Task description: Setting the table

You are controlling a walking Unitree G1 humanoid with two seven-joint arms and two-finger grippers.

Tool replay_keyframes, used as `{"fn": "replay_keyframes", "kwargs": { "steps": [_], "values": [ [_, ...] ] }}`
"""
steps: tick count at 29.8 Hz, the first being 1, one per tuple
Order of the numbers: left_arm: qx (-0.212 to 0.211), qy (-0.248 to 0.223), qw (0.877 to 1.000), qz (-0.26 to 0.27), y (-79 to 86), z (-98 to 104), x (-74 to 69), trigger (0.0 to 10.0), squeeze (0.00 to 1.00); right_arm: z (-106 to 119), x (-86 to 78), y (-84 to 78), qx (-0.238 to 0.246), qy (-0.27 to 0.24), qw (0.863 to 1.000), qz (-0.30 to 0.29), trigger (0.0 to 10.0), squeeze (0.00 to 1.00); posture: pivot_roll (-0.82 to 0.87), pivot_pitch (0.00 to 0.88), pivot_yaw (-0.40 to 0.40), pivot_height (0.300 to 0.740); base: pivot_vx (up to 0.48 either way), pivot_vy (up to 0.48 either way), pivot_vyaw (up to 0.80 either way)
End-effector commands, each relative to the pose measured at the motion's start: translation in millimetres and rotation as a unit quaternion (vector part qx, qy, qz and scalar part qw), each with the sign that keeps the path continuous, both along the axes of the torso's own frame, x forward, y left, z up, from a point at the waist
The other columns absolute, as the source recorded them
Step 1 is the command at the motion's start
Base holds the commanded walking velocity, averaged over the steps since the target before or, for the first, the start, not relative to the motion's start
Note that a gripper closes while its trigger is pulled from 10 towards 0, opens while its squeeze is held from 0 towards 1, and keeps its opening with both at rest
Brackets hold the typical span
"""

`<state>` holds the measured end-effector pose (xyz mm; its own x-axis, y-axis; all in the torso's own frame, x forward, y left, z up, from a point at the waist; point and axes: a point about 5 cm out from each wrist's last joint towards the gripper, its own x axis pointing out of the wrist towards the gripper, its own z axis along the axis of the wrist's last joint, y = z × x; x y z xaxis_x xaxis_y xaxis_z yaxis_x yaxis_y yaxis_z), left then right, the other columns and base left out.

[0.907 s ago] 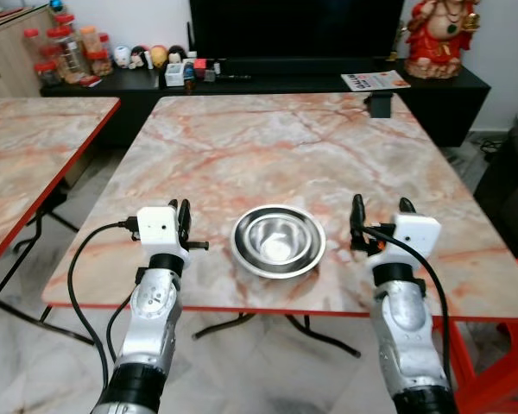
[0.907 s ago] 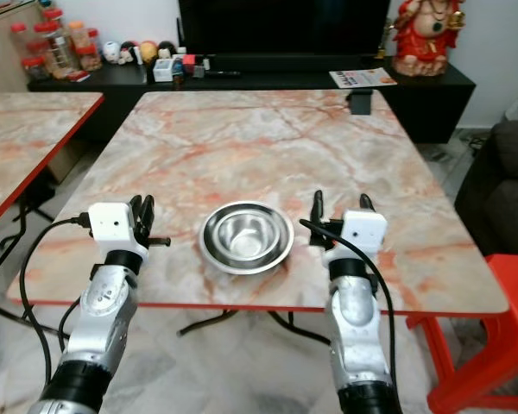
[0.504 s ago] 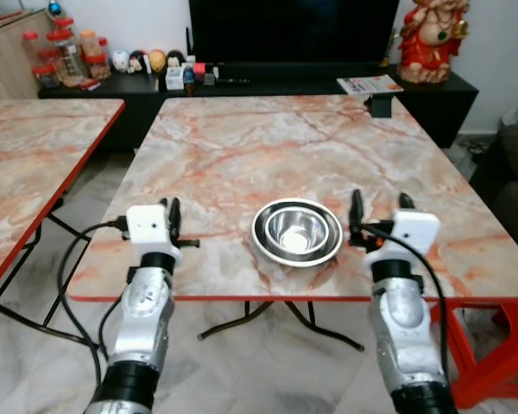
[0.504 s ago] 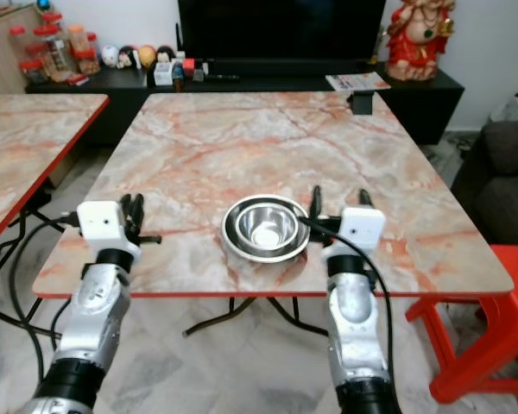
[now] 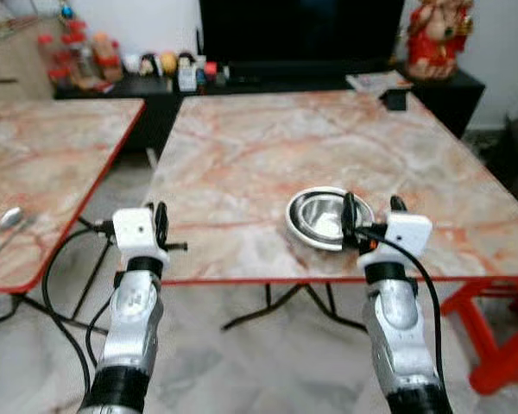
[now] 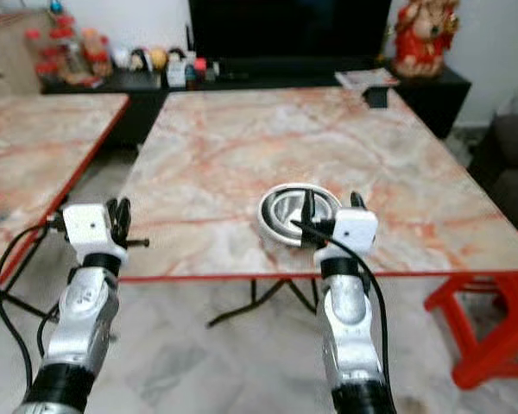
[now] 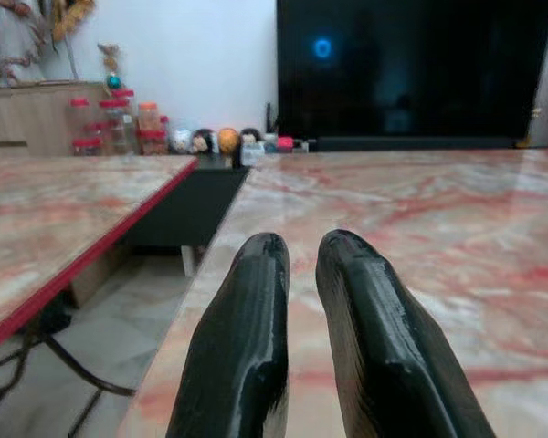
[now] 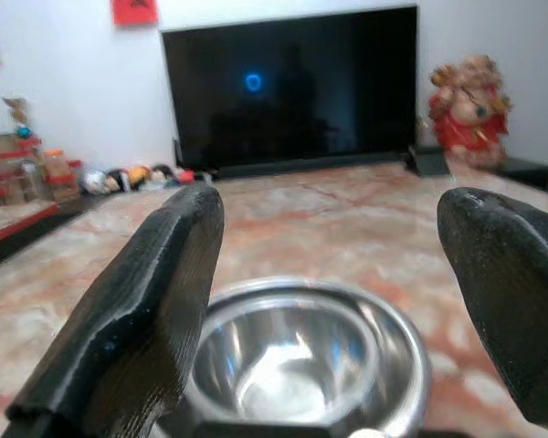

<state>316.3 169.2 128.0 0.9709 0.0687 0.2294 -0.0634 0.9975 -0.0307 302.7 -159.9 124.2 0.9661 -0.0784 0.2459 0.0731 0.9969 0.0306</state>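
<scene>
A steel bowl (image 5: 321, 216) stands on the marble table (image 5: 268, 147) near its front edge, right of the middle. My right gripper (image 5: 371, 205) is open and hovers just in front of the bowl (image 8: 301, 356), its fingers (image 8: 137, 310) spread about as wide as the bowl and apart from it. Further left, my left gripper (image 5: 160, 216) is shut with nothing in it (image 7: 301, 246), held level at the table's front left corner. A spoon (image 5: 9, 217) lies on the second table at the far left.
A second marble table (image 5: 52, 147) stands to the left, with a floor gap between the two. A small dark box (image 5: 395, 99) sits at the far right of my table. Behind are a black console with jars (image 5: 78, 56) and a TV. A red stool (image 5: 505, 328) stands at the right.
The whole view has shifted: the table and bowl now lie further right and the floor shows below. Both arms keep the same pose, and the bowl has not moved on the table.
</scene>
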Motion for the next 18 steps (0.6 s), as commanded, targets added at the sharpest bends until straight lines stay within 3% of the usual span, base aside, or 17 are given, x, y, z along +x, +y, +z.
{"fn": "replay_keyframes", "kwargs": {
  "steps": [1, 11, 16, 18],
  "values": [
    [0.003, 0.0, 1.0, 0.0, 0.2, 0, -1.1, 10.0, 0.0, 4, 0.3, -3.4, 0.001, -0.008, 1.0, -0.004, 10.0, 0.0, -0.04, 0.0, 0.036, 0.74, 0.0, 0.3, 0.0],
    [0.011, 0.019, 1.0, 0.012, 8.6, -10, -7.0, 10.0, 0.0, -6, -9.2, -11.6, -0.01, 0.01, 1.0, -0.011, 10.0, 0.0, -0.04, 0.0, 0.03, 0.74, 0.0, 0.303, 0.0],
    [0.018, 0.032, 0.999, 0.019, 15.2, -18, -12.2, 10.0, 0.0, -25, -21.0, -19.0, -0.018, 0.046, 0.999, -0.019, 10.0, 0.0, -0.04, 0.0, 0.029, 0.74, 0.0, 0.305, 0.0],
    [0.023, 0.051, 0.998, 0.026, 21.1, -29, -16.9, 10.0, 0.0, -52, -33.7, -27.1, -0.025, 0.095, 0.995, -0.028, 10.0, 0.0, -0.04, 0.0, 0.028, 0.74, 0.0, 0.302, 0.0]
  ]
}}
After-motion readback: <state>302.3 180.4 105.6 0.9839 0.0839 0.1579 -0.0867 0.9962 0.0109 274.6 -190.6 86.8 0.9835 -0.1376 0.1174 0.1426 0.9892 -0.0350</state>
